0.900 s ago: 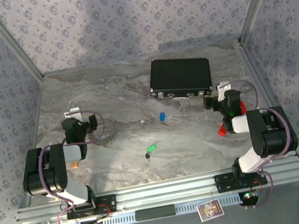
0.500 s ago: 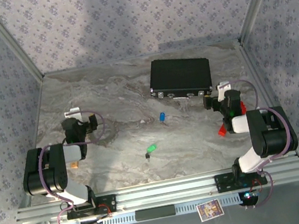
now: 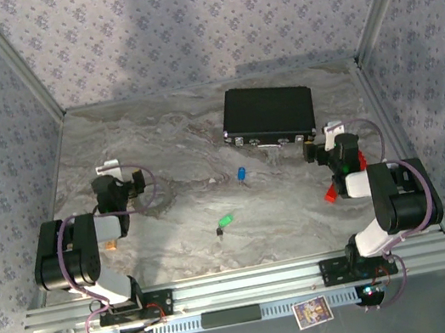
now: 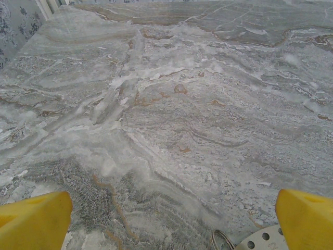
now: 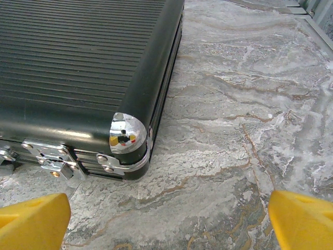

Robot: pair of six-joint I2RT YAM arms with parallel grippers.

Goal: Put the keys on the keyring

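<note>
The keys lie on the marble table between the arms: the blue-headed key (image 3: 242,173) and, nearer the front, the green-headed key (image 3: 226,219) with its dark blade. A faint ring, a marking in the marble (image 3: 165,200), lies just right of my left gripper (image 3: 113,181). My left gripper (image 4: 171,221) is open over bare marble, its yellow fingers (image 4: 34,221) wide apart. A small metal loop (image 4: 222,240) shows at the bottom edge; I cannot tell if it belongs to the keyring. My right gripper (image 5: 167,221) is open and holds nothing, facing the case corner.
A black ribbed case (image 3: 269,113) with chrome corners (image 5: 125,133) and latches lies at the back right, close in front of my right gripper (image 3: 335,145). A pale perforated disc (image 4: 263,240) sits beside the loop. Patterned walls enclose the table.
</note>
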